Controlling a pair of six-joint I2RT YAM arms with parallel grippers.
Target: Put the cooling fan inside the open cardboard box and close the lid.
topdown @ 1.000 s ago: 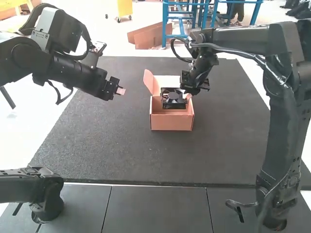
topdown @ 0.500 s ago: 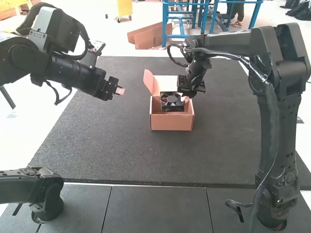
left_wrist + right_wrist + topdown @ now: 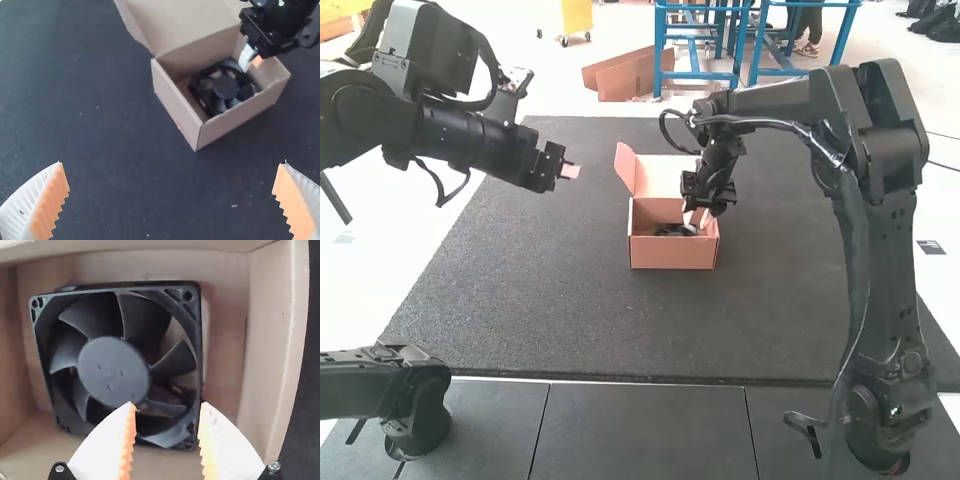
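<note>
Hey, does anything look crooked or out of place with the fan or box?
Nothing damaged or spilled. The cooling fan sits inside the cardboard box, apparently slightly tilted rather than flat; the lid stands open.

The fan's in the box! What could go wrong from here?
1. The right tool hangs open at the rim of the cardboard box, close over the fan. Lifting away, a finger might catch a blade or the wall.
2. The lid stands up. Pushing it shut could slide the box across the mat.
3. The fan seems slightly tilted, so the lid may not close flat.
</note>
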